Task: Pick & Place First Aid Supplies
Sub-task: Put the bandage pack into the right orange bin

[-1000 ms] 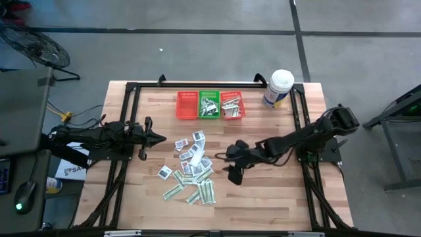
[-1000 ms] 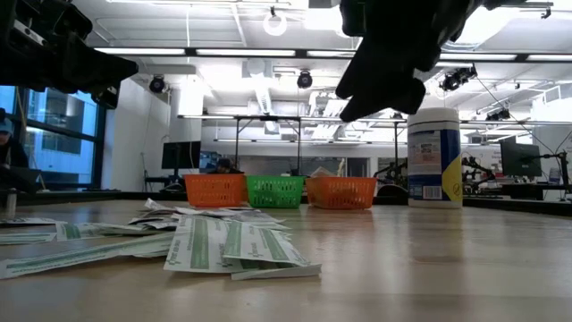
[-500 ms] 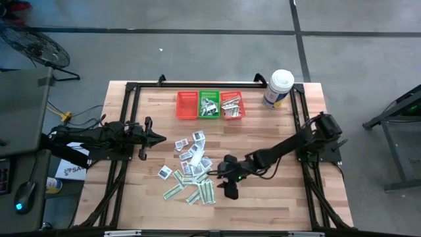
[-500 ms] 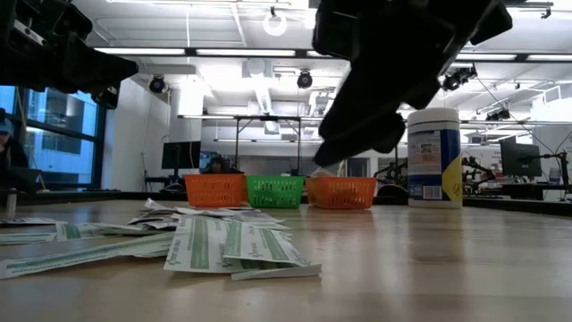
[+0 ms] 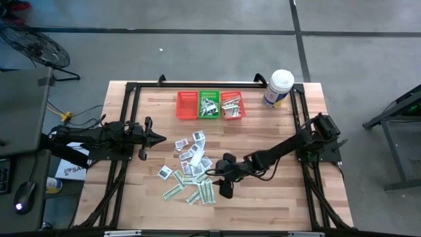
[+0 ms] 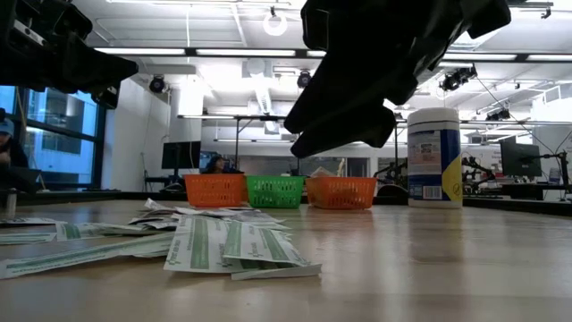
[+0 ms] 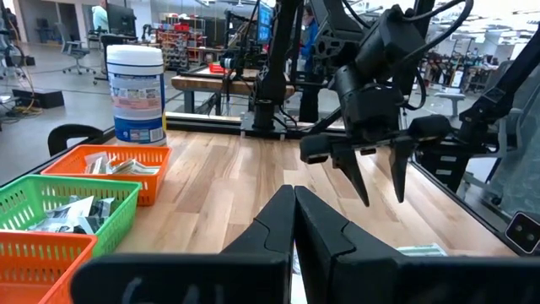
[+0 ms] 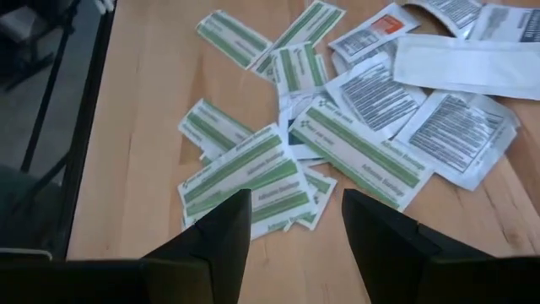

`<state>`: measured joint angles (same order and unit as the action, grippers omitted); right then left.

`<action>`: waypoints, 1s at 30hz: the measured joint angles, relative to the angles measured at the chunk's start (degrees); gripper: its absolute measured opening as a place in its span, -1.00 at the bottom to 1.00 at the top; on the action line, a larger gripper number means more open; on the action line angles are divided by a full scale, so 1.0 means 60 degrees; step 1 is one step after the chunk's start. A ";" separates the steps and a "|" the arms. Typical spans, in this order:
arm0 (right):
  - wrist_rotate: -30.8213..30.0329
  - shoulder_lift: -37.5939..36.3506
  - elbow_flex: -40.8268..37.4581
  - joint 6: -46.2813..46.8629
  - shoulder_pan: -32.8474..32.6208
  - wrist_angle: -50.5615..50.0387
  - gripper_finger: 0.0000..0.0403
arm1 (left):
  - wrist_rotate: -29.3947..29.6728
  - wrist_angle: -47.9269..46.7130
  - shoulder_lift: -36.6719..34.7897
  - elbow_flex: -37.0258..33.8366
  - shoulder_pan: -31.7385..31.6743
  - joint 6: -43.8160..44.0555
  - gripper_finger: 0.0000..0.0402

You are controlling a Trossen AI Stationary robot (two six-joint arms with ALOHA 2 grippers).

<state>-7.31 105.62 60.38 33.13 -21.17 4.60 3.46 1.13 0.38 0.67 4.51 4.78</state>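
Note:
The first aid supplies lie loose in a pile on the table (image 5: 192,168): squarish white printed packets (image 8: 460,127) toward the far side, green-and-white strips (image 8: 245,173) toward the near side. My right gripper (image 5: 216,181) hovers open above the pile's right near edge, fingers pointing down over the strips (image 8: 295,198); it also shows in the left wrist view (image 7: 375,181) and the low view (image 6: 344,134). My left gripper (image 5: 156,137) waits shut (image 7: 294,194) left of the pile, off the table.
Three small mesh baskets stand in a row at the far edge: red (image 5: 187,105), green (image 5: 209,105) and red (image 5: 232,105); the last two hold packets. A white tub with a blue label (image 5: 278,89) stands at the far right corner. Bare wood lies right of the pile.
My right gripper has moved toward the table's left and near edges and come lower, from right of the pile to over its near right strips, staying open. The packets have not moved.

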 joint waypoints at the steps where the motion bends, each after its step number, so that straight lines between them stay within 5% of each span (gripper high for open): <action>1: -0.0082 0.0000 0.0000 0.0045 -0.0003 0.0000 -0.10 | -0.0004 0.0000 0.0000 0.0000 0.0004 0.0000 -0.99; 17: -0.0640 -0.0015 0.0000 0.1194 -0.0002 0.0119 -0.10 | 0.0058 0.0601 0.0002 0.0008 0.0002 0.0110 -0.99; 30: -0.1171 -0.0051 0.0000 0.1263 0.0001 0.0142 -0.10 | -0.0535 0.0020 0.0076 0.0175 0.0000 0.2478 -0.92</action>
<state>-14.33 105.32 60.38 40.71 -21.17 5.45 0.25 1.25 0.84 1.72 4.51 19.65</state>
